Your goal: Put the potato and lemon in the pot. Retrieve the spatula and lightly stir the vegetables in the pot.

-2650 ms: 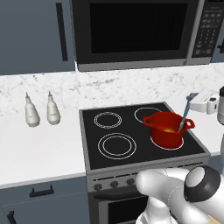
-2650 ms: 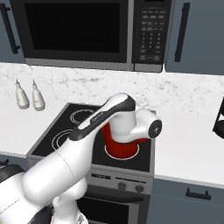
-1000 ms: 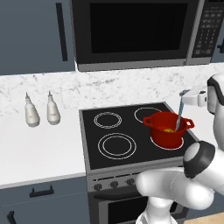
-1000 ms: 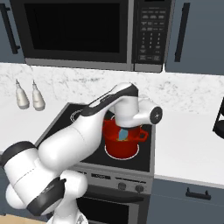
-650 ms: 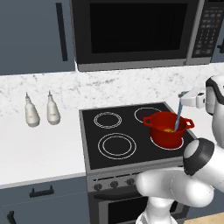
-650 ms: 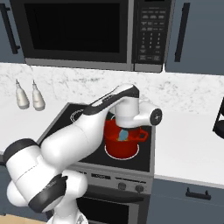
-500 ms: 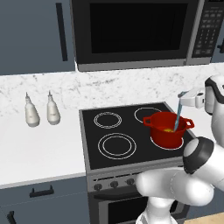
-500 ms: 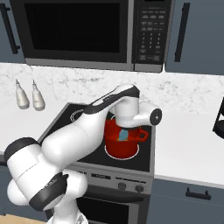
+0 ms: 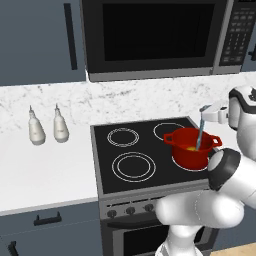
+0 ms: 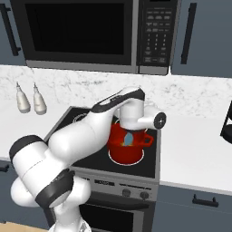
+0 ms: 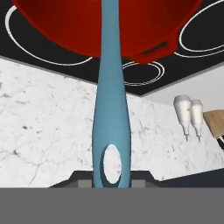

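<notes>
The red pot (image 9: pixel 192 159) stands on the stove's front right burner. My gripper (image 9: pixel 207 111) hangs just above it, shut on the top of the grey-blue spatula (image 9: pixel 200 132). The spatula stands nearly upright with its lower end inside the pot. A yellow bit of the lemon (image 9: pixel 191 149) shows inside by the spatula. The potato is hidden. From the right, my forearm crosses over the pot (image 10: pixel 127 152) and the spatula's blade (image 10: pixel 129 137) shows inside it. In the hand view the spatula's handle (image 11: pixel 111 109) runs from my gripper (image 11: pixel 111 179) to the pot (image 11: pixel 61 30).
The black stove top (image 9: pixel 132 150) has free burners to the pot's left. Two white bottles (image 9: pixel 36 131) (image 9: pixel 60 128) stand on the marble counter (image 9: pixel 45 170) left of the stove. A microwave (image 9: pixel 155 35) hangs overhead. A dark object (image 10: pixel 226 120) sits at the far right.
The spatula went from leaning right to nearly upright in the pot, and my elbow swung up to the right. Over the last second my gripper and the spatula have moved a little to the left.
</notes>
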Motion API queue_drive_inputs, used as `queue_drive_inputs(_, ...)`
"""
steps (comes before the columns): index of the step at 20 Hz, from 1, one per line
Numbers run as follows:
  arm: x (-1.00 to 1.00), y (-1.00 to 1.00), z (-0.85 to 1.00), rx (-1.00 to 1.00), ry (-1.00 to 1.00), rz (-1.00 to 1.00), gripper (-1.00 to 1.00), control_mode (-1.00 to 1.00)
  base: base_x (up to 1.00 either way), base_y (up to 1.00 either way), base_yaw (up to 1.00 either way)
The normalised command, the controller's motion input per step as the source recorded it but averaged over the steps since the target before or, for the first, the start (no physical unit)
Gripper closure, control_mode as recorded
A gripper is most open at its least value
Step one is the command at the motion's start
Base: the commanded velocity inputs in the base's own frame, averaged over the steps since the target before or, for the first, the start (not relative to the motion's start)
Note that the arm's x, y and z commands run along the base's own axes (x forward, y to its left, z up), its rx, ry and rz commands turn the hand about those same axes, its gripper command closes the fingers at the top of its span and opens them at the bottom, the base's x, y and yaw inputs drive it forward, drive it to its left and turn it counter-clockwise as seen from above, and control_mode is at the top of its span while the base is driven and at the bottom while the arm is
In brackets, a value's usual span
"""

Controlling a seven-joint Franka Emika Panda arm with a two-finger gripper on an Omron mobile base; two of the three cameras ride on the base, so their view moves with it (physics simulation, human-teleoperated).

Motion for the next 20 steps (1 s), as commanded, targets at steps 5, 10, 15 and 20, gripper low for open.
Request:
queue_drive_inputs(5, 0.24, 0.0, -0.32, 0.0, 0.0, 0.0, 1.0, -1.0, 0.0, 0.0, 0.0)
queue_drive_inputs(10, 0.0, 0.03, -0.11, 0.0, -0.05, 0.0, 1.0, -1.0, 0.0, 0.0, 0.0)
queue_drive_inputs(15, 0.0, 0.33, -0.05, 0.02, -0.16, 0.0, 1.0, -1.0, 0.0, 0.0, 0.0)
queue_drive_inputs(20, -0.07, 0.4, -0.04, 0.01, -0.08, -0.01, 1.0, -1.0, 0.0, 0.0, 0.0)
